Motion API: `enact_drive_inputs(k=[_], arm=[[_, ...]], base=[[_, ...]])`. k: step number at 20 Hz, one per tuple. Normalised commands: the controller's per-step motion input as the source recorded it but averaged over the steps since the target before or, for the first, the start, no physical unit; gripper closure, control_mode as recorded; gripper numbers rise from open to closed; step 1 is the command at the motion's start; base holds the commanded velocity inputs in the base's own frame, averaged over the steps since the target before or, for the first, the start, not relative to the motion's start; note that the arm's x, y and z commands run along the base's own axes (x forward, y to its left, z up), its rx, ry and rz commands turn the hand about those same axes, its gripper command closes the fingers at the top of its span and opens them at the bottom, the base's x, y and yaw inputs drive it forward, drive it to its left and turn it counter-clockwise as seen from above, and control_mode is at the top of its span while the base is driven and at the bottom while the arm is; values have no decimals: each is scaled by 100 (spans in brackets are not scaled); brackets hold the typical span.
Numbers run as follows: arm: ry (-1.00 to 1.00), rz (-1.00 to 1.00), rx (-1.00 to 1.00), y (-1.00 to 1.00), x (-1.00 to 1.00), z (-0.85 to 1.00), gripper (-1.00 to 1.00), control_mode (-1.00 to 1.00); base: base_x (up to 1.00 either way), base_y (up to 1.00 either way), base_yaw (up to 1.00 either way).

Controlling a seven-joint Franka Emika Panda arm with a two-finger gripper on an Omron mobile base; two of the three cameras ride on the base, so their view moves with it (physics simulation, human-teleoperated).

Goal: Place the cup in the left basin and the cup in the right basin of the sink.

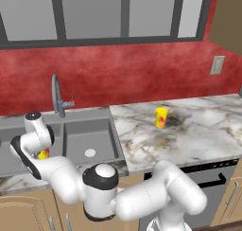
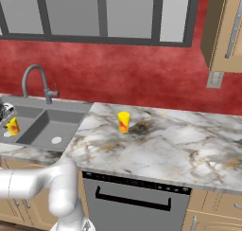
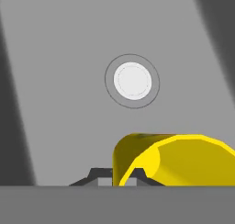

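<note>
The gripper [image 3: 117, 175] is clenched on the rim of a yellow cup [image 3: 176, 159], one dark fingertip [image 3: 96, 173] outside the wall and the other inside the mouth. In the hand view the held cup hangs over the dull grey floor of the left basin [image 3: 59, 81], with the round pale drain [image 3: 132, 80] beyond it. From the left base view the white arm [image 1: 61, 171] reaches over the front counter edge into the left basin, and a patch of the held yellow cup [image 1: 43, 154] with a red mark shows just under the wrist. The right base view shows the same cup [image 2: 12, 126] at the picture's left edge, over the left bowl of the sink [image 2: 71, 107]. The right basin [image 1: 90, 135] lies just beside it, past the thin divider, with its own pale drain [image 1: 90, 153]. Behind the basins rises the tall curved grey tap [image 1: 57, 95]. Farther right, a second yellow cup [image 1: 161, 117] with a red mark stands upright on the marble counter [image 1: 198, 130], well apart from the sink, before the red wall [image 1: 142, 74].
</note>
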Motion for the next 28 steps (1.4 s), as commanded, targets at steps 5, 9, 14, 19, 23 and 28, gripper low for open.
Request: enact_drive_inputs(k=[5,9,14,19,23,28], arm=[[2,0,-4,11,20,-25,100,-100],[1,0,-1,16,17,-29,100,-100],[0,0,0,17,13,-30,100,-100],[0,0,0,13,13,-27,100,-100],[0,0,0,8,9,-25,100,-100],[0,0,0,7,9,-25,100,-100]], base=[[0,0,0],[0,0,0],[0,0,0],[0,0,0],[0,0,0],[0,0,0]])
